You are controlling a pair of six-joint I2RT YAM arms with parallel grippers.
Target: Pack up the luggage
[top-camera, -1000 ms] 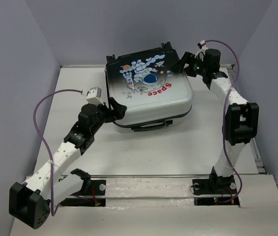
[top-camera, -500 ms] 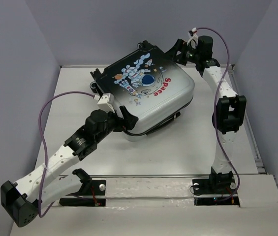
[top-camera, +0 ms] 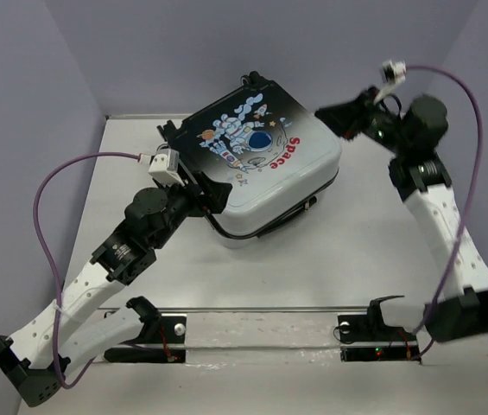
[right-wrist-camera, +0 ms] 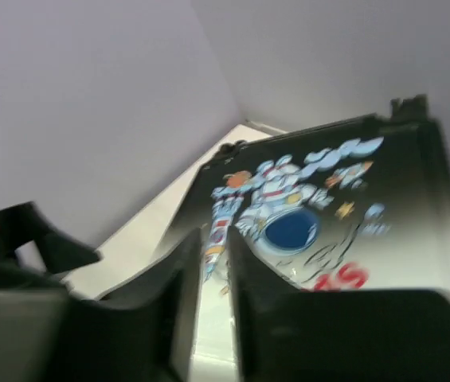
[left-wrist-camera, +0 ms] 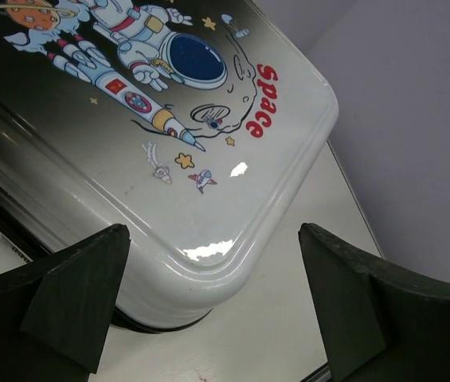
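The luggage (top-camera: 265,169) lies flat and closed in the middle of the table, turned at an angle, with its astronaut print and red "Space" facing up. My left gripper (top-camera: 206,197) is open at its near-left side. In the left wrist view the rounded white corner of the luggage (left-wrist-camera: 169,119) sits between the wide-apart fingers of the left gripper (left-wrist-camera: 213,239). My right gripper (top-camera: 334,117) hangs in the air off the shell's far-right corner, apart from it. In the blurred right wrist view the right gripper (right-wrist-camera: 215,239) shows only a narrow slit, nothing in it, above the luggage (right-wrist-camera: 328,239).
Purple walls close in the white table (top-camera: 373,251) on the left, back and right. A metal rail (top-camera: 269,309) runs along the near edge between the two arm bases. Purple cables (top-camera: 459,95) loop from both wrists.
The luggage has turned counter-clockwise, then stopped. My right arm has swung right and lifted off the far corner, its jaws narrowing. The left gripper stayed open against the near-left side.
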